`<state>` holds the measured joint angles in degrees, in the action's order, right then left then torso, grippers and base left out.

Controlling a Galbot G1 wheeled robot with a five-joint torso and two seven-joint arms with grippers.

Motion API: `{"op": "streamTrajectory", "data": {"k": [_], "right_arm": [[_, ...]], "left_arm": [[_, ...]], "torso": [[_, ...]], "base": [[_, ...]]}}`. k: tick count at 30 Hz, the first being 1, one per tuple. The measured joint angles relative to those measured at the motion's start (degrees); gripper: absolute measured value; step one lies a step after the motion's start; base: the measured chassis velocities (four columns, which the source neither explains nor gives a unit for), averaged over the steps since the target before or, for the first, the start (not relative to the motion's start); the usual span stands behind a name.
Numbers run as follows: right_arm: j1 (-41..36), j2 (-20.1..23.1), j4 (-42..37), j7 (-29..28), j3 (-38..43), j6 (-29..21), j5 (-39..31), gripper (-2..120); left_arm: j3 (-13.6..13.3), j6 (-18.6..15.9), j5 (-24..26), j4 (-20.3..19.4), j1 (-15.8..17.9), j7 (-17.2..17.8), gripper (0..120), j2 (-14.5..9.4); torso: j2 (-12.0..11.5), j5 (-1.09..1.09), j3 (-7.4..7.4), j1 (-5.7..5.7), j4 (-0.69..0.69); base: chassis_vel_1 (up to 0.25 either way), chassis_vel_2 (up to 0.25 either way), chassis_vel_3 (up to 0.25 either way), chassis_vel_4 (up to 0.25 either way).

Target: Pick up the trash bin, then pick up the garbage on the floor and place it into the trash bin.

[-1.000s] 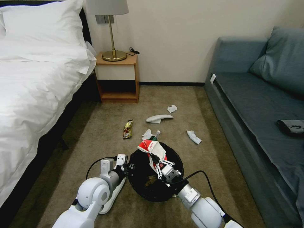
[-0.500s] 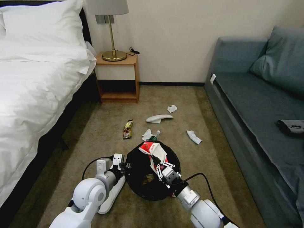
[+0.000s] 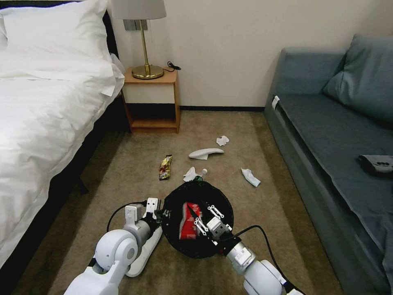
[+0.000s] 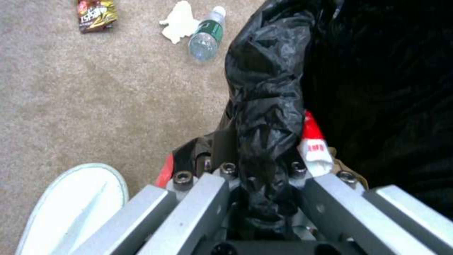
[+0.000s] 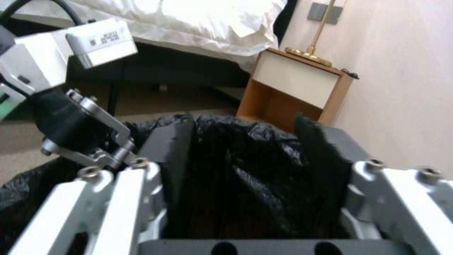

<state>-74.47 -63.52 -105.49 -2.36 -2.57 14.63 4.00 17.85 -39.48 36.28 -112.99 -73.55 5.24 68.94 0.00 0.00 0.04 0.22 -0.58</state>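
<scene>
I count one bin (image 3: pixel 196 250), black-lined, sitting on the carpet just ahead of me, between my two arms. One red packet (image 3: pixel 189 221) lies inside it. On the floor beyond it: three tissues — one (image 3: pixel 190 173) touching or nearly touching the bin's far rim, one (image 3: pixel 250 176) off to the right, one (image 3: pixel 222 140) farther back. One bottle (image 3: pixel 200 175) lies beside the nearest tissue, one gold wrapper (image 3: pixel 165 166) to its left. Two slippers: one (image 3: pixel 206 153) on its side out past the bottle, the other (image 3: pixel 144 253) under my left arm, beside the bin.

My left gripper (image 3: pixel 160 212) is at the bin's left rim, jaws clenched on the rim and its bunched bag. My right gripper (image 3: pixel 204 217) hangs over the bin's mouth with jaws spread wide, grasping nothing; the packet lies just below it.

My left wrist camera gives what the head camera cannot: the bag (image 4: pixel 264 117) pinched between the fingers (image 4: pixel 189 209), a red-and-white edge of packet (image 4: pixel 314 143) tucked against the liner, the slipper toe (image 4: pixel 75 205) close by, and the bottle's green label (image 4: pixel 207 33). My right wrist camera looks across the bin's dark interior (image 5: pixel 245 177) between its own parted fingers (image 5: pixel 118 198), and catches the left gripper (image 5: pixel 101 148) at the rim from the side, with the nightstand (image 5: pixel 295 92) behind.
</scene>
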Motion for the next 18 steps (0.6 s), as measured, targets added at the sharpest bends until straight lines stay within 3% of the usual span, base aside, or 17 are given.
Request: {"op": "streamTrajectory", "data": {"k": [1,9,18], "right_arm": [[0.0,0.0,0.0,0.0,0.0,0.0,0.0,62],[0.03,0.04,-0.14,0.0,0.03,-0.07,0.0,96],[0.8,1.23,-2.18,0.03,1.41,-0.98,-0.49,100]], "left_arm": [[0.0,0.0,0.0,0.0,0.0,0.0,2,0.0],[-0.25,0.0,-0.13,0.18,0.21,0.05,2,-0.09],[-0.3,0.08,-0.72,0.2,-0.62,0.06,2,-0.47]], "torso": [[0.0,0.0,0.0,0.0,0.0],[0.0,0.0,0.0,0.0,0.0],[0.0,0.01,0.0,0.0,0.0]], "base": [[0.0,0.0,0.0,0.0],[0.0,0.0,0.0,0.0],[0.0,0.0,0.0,0.0]]}}
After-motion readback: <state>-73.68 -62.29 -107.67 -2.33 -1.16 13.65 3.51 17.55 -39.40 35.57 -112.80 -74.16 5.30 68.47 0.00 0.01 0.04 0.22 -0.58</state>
